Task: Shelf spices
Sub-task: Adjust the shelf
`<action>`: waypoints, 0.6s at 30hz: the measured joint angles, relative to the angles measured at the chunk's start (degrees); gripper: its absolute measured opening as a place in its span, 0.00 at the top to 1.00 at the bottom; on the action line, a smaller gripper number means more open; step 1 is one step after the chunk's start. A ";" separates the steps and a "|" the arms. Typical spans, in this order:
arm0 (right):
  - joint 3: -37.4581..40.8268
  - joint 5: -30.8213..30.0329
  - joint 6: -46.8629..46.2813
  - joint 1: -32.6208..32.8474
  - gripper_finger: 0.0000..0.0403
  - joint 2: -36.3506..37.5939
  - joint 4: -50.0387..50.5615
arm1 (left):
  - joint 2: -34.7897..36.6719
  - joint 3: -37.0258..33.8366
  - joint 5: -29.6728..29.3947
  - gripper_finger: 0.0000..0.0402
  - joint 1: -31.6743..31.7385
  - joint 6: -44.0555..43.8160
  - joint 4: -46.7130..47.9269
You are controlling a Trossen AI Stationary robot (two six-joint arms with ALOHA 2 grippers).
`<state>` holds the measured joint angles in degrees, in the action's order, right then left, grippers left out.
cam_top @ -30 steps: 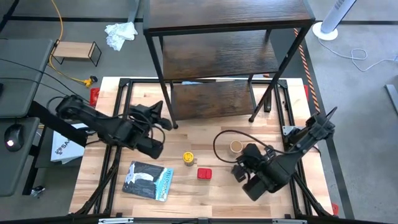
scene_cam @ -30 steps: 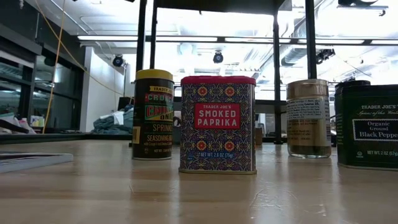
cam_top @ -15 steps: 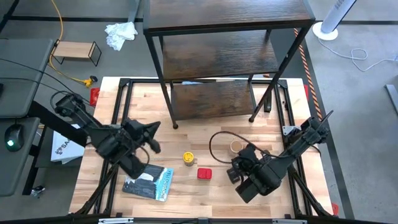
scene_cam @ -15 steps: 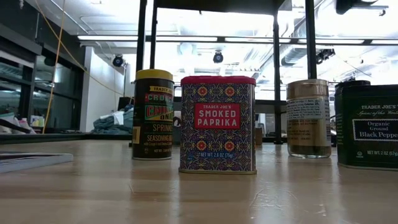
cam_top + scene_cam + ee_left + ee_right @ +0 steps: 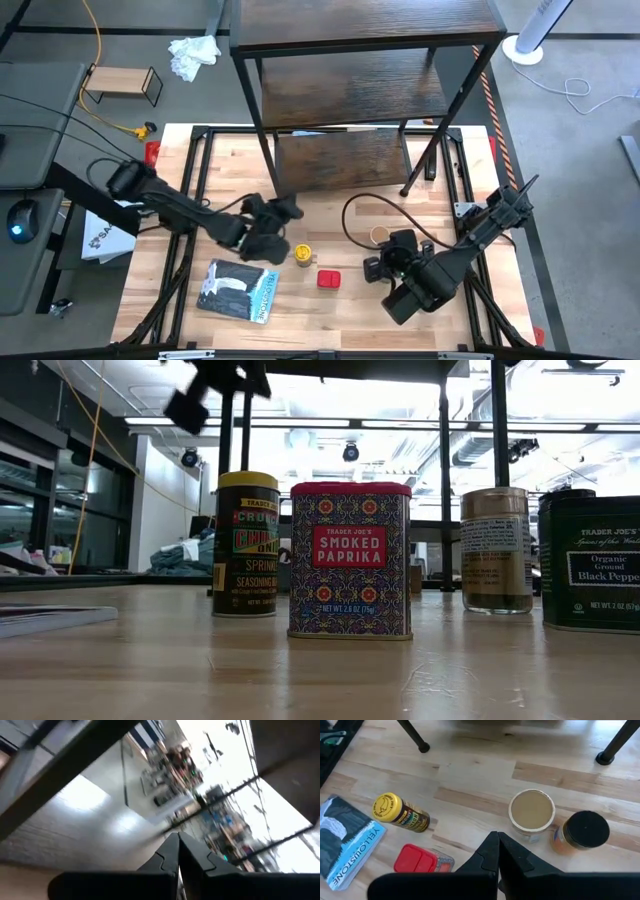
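Observation:
Both grippers are shut and touch nothing. My left gripper (image 5: 287, 212) hangs above the table between the shelf's front-left leg (image 5: 283, 203) and the yellow-lidded jar (image 5: 302, 254), its wrist view tipped up toward the room. My right gripper (image 5: 373, 268) hovers just near of the tan-lidded jar (image 5: 532, 812) and a black-lidded brown jar (image 5: 585, 832). The red paprika tin (image 5: 329, 279) stands near of the yellow-lidded jar (image 5: 395, 811). The black pepper tin (image 5: 590, 560) shows only in the low view. All of them stand upright on the wooden table. The dark shelf (image 5: 365, 90) stands at the far edge.
A flat blue-grey packet (image 5: 238, 291) lies on the table near my left arm. The shelf's right front leg (image 5: 408, 190) stands far of the tan-lidded jar. A black cable (image 5: 352, 215) loops above the table by my right arm. A small light-wood rack (image 5: 122, 82) sits on the floor.
My left arm has swung: first toward the near-left, over the packet, then quickly right and far toward the yellow-lidded jar, its wrist tipping upward. My right gripper has drifted slightly left. No spice has moved.

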<state>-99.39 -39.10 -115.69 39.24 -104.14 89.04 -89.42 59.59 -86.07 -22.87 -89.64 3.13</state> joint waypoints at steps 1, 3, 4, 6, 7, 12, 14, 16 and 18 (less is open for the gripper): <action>0.00 -0.06 0.02 -0.13 1.00 0.00 0.01 | -0.74 0.00 -0.50 1.00 1.07 -0.94 -0.07; 0.00 -0.12 0.10 -0.22 1.00 0.00 -0.37 | -2.01 0.02 -1.26 1.00 3.44 -5.54 -0.03; 0.02 -0.22 0.13 -0.26 1.00 0.00 -1.04 | -2.72 0.02 -1.30 1.00 4.82 -9.08 -0.31; 0.00 -1.46 0.17 -0.26 1.00 0.00 -1.90 | -4.41 0.02 -1.28 1.00 7.36 -16.06 -2.20; 0.00 -1.89 0.19 -0.26 1.00 0.00 -2.32 | -5.19 0.00 -1.32 1.00 8.62 -18.64 -4.11; 0.00 -2.49 1.02 -0.25 1.00 0.00 -3.66 | -8.90 0.04 -1.68 1.00 13.12 -17.67 -21.16; 0.00 -2.71 2.23 -0.25 1.00 0.00 -4.31 | -10.03 0.02 -1.96 1.00 14.14 -12.18 -27.11; 0.00 -2.74 3.40 -0.26 1.00 0.00 -4.70 | -10.19 0.02 -2.92 1.00 14.86 -7.98 -30.28; 0.00 -2.74 3.71 -0.26 1.00 0.00 -5.12 | -10.07 0.04 -3.87 1.00 15.40 -5.85 -30.30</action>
<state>-99.39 -41.85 -111.98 38.98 -104.14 83.92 -99.49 59.64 -89.94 -7.47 -95.48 -27.16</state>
